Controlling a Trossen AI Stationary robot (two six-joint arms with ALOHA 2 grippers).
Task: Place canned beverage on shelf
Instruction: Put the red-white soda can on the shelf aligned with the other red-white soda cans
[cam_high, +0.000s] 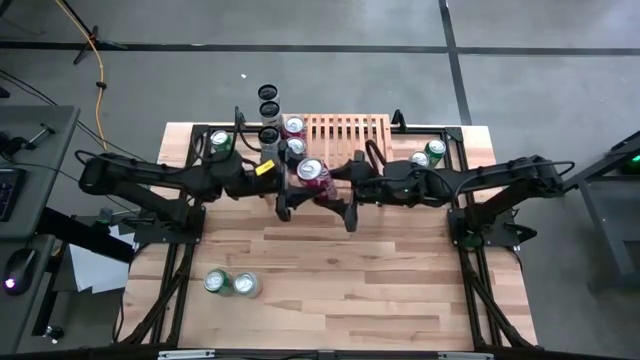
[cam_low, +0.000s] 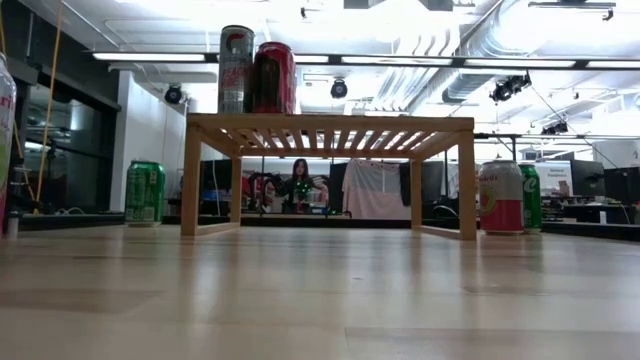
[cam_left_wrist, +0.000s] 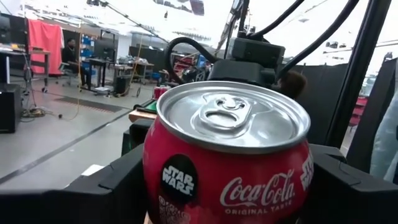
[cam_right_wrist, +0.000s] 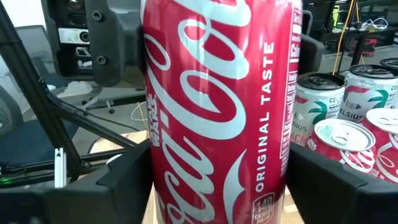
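The left gripper (cam_left_wrist: 227, 186) and right gripper (cam_right_wrist: 221, 186) are both at the Coca-Cola can (cam_high: 311, 171), just short of the shelf (cam_high: 345, 130), the left now holding it while the right opens to let go.

Cans (cam_high: 290, 137) on shelf (cam_high: 345, 133) left end, held can (cam_high: 312, 172) in front, between both arms
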